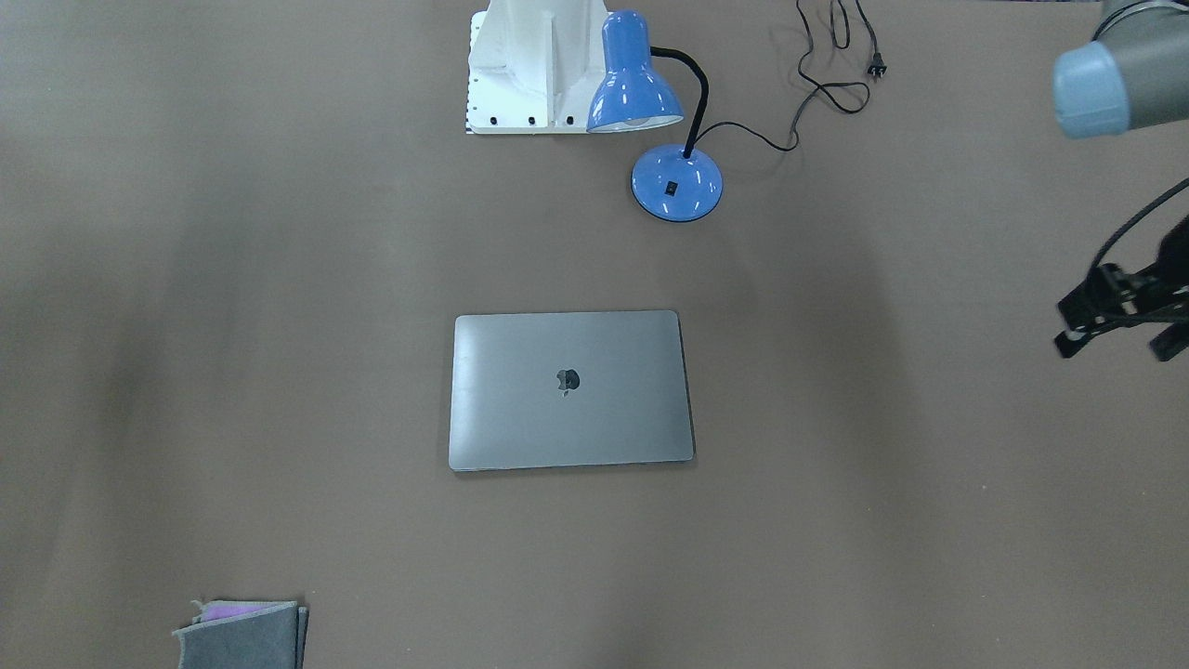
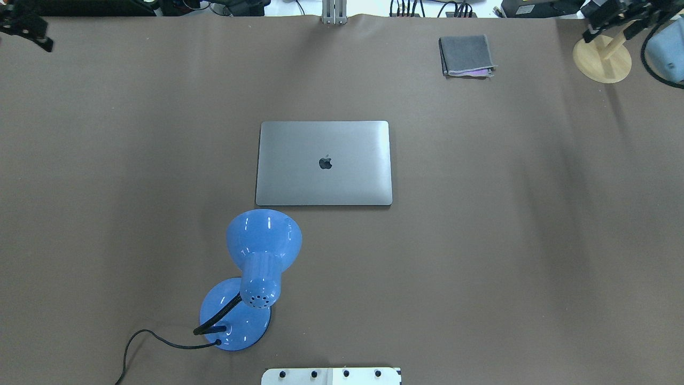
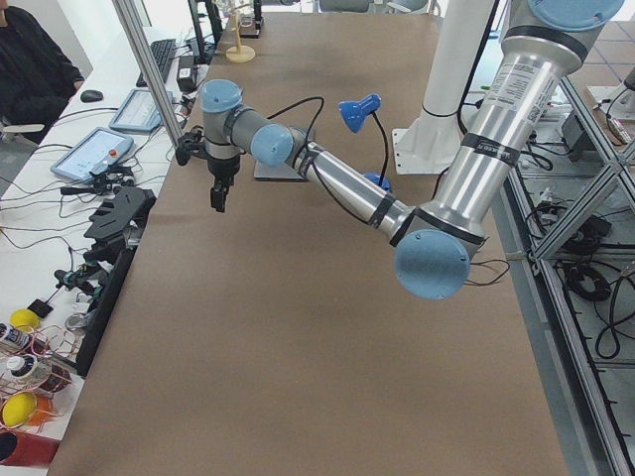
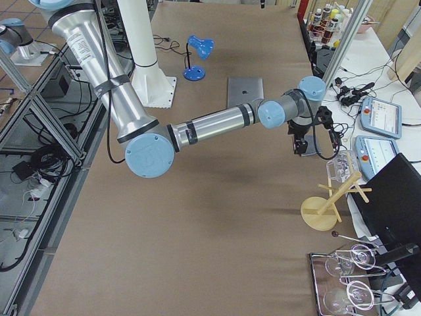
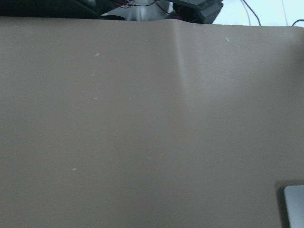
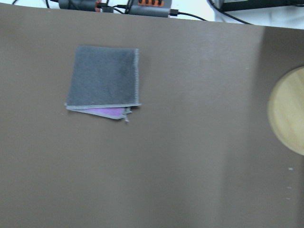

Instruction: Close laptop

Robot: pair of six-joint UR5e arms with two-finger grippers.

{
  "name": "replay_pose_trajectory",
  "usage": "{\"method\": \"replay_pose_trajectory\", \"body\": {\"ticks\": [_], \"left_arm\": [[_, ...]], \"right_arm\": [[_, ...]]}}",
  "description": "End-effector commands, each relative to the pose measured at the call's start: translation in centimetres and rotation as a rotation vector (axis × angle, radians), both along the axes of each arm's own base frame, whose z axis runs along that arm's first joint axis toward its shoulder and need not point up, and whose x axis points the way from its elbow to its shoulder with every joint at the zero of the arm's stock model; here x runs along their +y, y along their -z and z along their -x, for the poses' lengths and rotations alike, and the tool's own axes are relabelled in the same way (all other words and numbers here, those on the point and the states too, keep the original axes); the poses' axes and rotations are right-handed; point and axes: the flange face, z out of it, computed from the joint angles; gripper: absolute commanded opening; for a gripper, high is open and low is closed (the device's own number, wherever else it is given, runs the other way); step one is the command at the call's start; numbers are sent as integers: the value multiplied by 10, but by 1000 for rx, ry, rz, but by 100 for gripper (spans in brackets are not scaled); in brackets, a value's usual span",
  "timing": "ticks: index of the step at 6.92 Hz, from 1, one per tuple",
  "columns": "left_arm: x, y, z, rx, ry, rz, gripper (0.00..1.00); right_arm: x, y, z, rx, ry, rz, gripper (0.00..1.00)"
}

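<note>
The brushed-silver tubular left arm [image 3: 347, 188] is wearing round pale-blue joint caps [image 3: 432, 265] and black bands, with a thin black cable [image 3: 310, 97] looping beside it. The matching silver right arm [image 4: 210, 123] is carrying blue caps too. A black left pincer [image 3: 218, 201] and a black right pincer [image 4: 299, 148] are tipping them. Small black screws [image 2: 313, 373] are dotting the white pedestal plate [image 2: 331, 377].

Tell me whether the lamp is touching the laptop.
Apart. The front-facing view shows a wide strip of bare table between the lamp and the laptop.
</note>
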Motion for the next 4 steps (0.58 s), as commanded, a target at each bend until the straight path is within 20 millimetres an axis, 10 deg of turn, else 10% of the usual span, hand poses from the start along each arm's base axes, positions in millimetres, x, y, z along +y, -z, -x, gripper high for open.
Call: {"method": "replay_pose_trajectory", "body": {"ticks": [1, 4], "left_arm": [[35, -64, 72, -50, 7, 64, 98], [53, -128, 78, -63, 6, 159, 98]], "right_arm": [[45, -92, -62, 43, 38, 50, 100], [89, -147, -76, 54, 24, 128, 100]]}}
